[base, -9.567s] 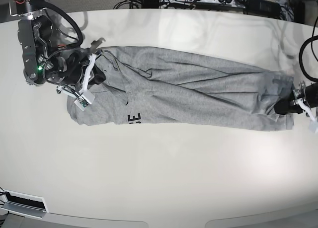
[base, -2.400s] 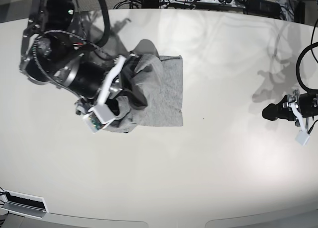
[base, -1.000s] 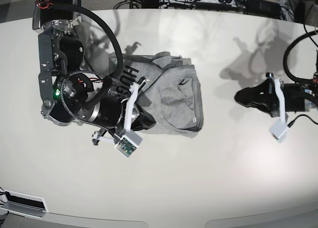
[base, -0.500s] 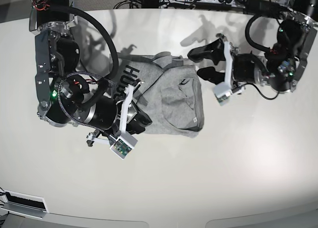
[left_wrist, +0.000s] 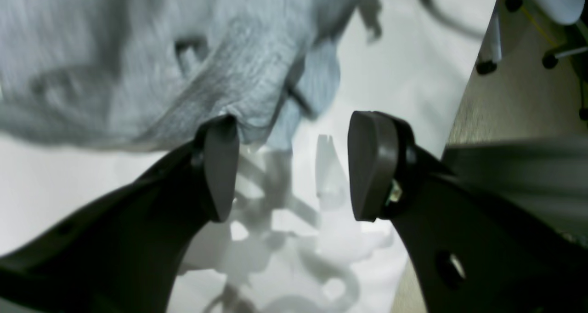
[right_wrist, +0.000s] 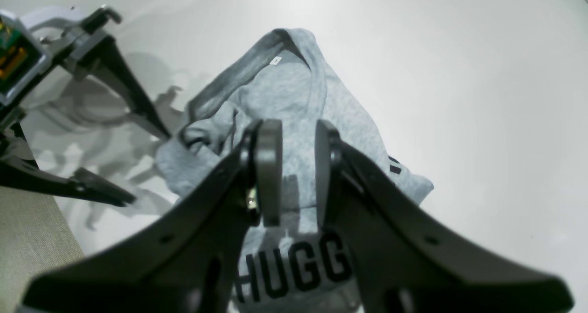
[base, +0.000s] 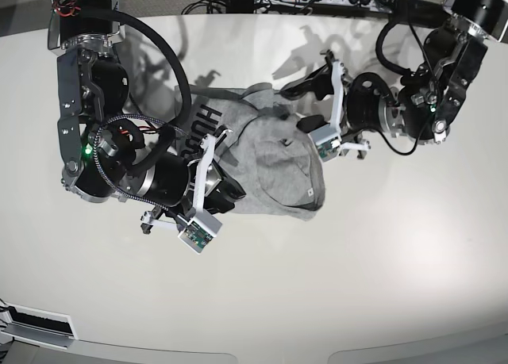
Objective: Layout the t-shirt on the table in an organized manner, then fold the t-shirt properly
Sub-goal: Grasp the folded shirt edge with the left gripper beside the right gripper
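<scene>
- The t-shirt lies bunched in a loose, crumpled heap on the table, near the middle of it, with the black lettering partly showing along one side and the dark collar trim turned up at another. It was already laid out in a long strip and has since been folded shorter.
- The right hand hangs high over the lettered part, its two pads a narrow gap apart with no cloth between them; I judge it is placed to pinch a layer there.
- The left hand sits at the opposite edge of the heap, jaws wide apart, one pad touching a rolled hem, the other over bare table, likely ready to take that edge.
</scene>
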